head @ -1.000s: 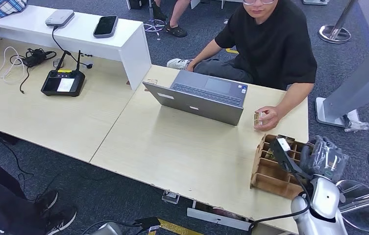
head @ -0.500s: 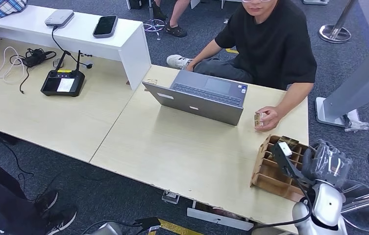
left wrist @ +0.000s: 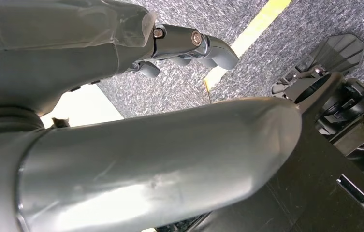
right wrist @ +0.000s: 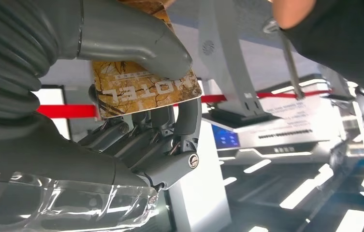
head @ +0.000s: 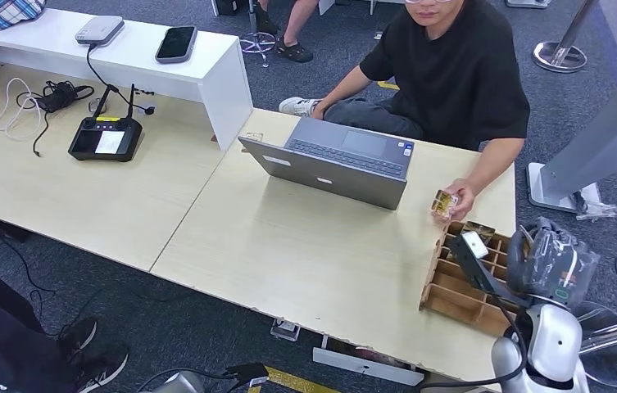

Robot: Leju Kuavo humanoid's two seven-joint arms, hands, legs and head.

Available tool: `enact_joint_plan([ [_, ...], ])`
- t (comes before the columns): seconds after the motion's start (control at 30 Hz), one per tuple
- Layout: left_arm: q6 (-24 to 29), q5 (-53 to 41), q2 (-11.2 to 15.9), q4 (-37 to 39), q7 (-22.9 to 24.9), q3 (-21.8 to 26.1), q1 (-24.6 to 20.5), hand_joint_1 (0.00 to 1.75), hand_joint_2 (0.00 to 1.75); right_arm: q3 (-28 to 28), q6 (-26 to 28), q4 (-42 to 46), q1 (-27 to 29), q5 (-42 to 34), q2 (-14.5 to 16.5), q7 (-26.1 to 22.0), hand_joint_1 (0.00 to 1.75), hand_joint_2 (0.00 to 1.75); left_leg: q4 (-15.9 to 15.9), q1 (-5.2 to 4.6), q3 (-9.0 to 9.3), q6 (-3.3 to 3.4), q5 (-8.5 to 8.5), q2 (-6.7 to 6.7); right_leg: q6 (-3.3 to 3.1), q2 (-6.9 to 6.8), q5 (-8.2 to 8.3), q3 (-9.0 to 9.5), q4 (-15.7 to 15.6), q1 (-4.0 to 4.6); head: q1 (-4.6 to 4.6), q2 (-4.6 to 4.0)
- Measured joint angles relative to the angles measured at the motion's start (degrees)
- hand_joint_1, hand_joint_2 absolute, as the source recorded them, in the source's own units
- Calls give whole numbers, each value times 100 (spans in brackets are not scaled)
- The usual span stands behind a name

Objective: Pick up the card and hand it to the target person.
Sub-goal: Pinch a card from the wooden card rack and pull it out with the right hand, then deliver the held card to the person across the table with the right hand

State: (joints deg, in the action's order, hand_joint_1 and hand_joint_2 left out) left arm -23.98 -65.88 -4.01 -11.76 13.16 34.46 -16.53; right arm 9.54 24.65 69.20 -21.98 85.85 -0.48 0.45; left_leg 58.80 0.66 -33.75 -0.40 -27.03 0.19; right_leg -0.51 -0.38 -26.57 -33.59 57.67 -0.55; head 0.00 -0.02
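The card, brown and gold with printed letters, is pinched between the thumb and fingers of my right hand. In the head view my right hand, wrapped in clear plastic, hovers over the near right end of a cardboard organizer box at the table's right edge. The person in a black shirt sits across the table; their hand rests just beyond the box and holds a small golden item. My left hand hangs over grey carpet, holding nothing.
An open grey laptop stands mid-table before the person. To the far left are a black remote controller, cables and a white shelf carrying a phone. A stanchion base stands behind the person.
The person's hand has shifted toward the box and tilted the golden item up. My right hand has drifted slightly right, still pinching the card.
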Motion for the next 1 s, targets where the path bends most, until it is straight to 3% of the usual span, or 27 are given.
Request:
enact_joint_plan([
  [0.37,-70,-87,-11,0,-53,0,-15,0,0,614,-103,-125,-799,-476,62,-172,163,175,0,0,-1,-1,2,0,0,0,1,1,1,0,0,0],
  [0.77,-126,-164,-89,0,130,-3,-109,0,0,751,-339,-2542,-2522,-651,537,22,162,175,1,0,0,-2,4,-3,0,-1,2,0,2,0,-1,0],
  [1.0,-125,-172,-113,0,139,-3,-137,0,0,748,-317,-3484,-2923,-652,642,142,148,175,1,0,-1,-2,3,-3,0,-2,1,0,2,0,0,0],
])
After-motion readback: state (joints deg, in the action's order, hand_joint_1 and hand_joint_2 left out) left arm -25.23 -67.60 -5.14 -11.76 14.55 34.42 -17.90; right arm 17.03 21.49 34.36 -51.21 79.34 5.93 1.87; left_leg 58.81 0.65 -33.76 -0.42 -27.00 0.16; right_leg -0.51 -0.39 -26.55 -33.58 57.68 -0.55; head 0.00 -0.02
